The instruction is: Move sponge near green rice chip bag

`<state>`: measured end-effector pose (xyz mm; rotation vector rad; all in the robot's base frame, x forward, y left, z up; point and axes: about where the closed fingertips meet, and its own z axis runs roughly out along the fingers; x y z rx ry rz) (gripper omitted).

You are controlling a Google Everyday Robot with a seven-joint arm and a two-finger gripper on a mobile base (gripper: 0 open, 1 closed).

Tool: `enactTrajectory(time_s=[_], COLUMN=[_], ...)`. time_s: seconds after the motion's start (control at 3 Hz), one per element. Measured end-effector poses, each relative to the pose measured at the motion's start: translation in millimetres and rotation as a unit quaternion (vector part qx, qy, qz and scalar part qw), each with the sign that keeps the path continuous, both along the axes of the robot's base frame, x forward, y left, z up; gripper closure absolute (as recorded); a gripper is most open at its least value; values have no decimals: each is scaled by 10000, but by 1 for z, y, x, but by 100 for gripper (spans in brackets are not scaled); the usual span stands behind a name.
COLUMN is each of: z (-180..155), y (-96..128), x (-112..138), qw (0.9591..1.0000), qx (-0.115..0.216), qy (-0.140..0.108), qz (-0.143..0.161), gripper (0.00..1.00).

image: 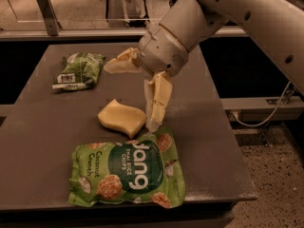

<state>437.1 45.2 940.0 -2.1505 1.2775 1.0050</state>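
The pale yellow sponge [121,118] lies flat on the dark table [42,127], just beyond the top edge of the green rice chip bag [127,173], almost touching it. The bag lies flat near the table's front edge with its "jang" lettering up. My gripper [129,97] hangs over the sponge and is open wide. One finger [119,62] points left above the table. The other finger [157,101] points down, with its tip beside the sponge's right end. The gripper holds nothing.
A smaller green bag with a white label strip [79,70] lies at the back left of the table. The table's right edge [228,127] drops to a speckled floor. A rail and shelf run behind the table.
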Motion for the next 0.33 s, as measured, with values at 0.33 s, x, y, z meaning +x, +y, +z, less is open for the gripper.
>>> enactTrajectory(time_s=[0.33], z=[0], y=[0], x=[0], qw=[10000], qx=[0], qy=[0], qz=[0], gripper=[0])
